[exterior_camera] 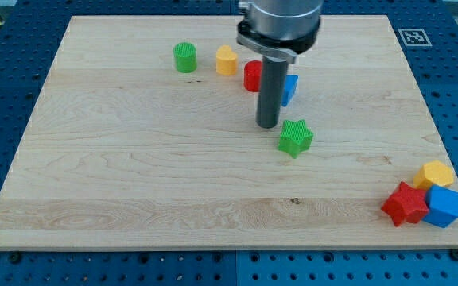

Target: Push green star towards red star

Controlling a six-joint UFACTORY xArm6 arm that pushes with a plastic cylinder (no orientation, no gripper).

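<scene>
The green star [296, 137] lies right of the board's middle. The red star [405, 204] lies at the board's lower right corner, touching a blue cube [443, 206] and close to a yellow block [436, 174]. My tip [268, 124] rests on the board just to the upper left of the green star, a small gap apart from it. The dark rod rises from the tip to the arm's head at the view's top.
A green cylinder [185, 57] and a yellow block [227, 60] stand near the top edge. A red block [252, 76] and a blue block [290, 88] sit behind the rod, partly hidden by it. The wooden board [133, 175] ends at blue pegboard.
</scene>
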